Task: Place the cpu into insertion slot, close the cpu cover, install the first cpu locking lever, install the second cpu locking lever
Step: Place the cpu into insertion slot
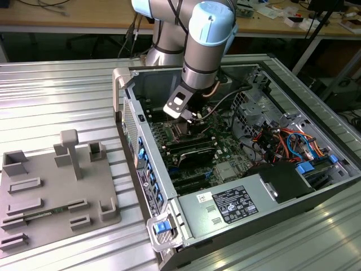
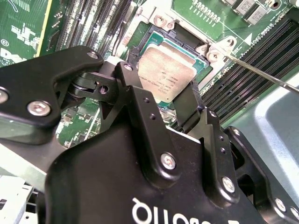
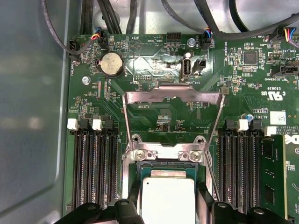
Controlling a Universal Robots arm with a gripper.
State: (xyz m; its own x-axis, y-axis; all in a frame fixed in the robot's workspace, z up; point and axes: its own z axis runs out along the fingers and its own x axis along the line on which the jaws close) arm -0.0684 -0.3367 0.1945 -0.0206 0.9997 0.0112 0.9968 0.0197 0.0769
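My gripper (image 2: 163,95) reaches down into the open computer case (image 1: 148,169) over the motherboard. Its two black fingers (image 2: 135,88) are shut on opposite edges of the cpu (image 2: 166,74), a flat square chip with a silvery top and green rim. The cpu (image 3: 168,198) sits level over the insertion slot (image 2: 156,35); I cannot tell whether it is seated. The cpu cover (image 3: 173,93), a thin silvery frame, stands swung open from its hinge beyond the slot. A thin locking lever (image 2: 261,74) juts out beside the slot. In the exterior view the gripper (image 1: 189,117) hangs over the slot.
Long black memory slots (image 3: 93,163) flank the socket on both sides (image 3: 240,163). A coin battery (image 3: 112,64) and cables lie beyond the cover. A power supply (image 1: 237,203) and coloured drive cables (image 1: 287,141) fill the case's near side. A grey fixture plate (image 1: 56,192) lies outside.
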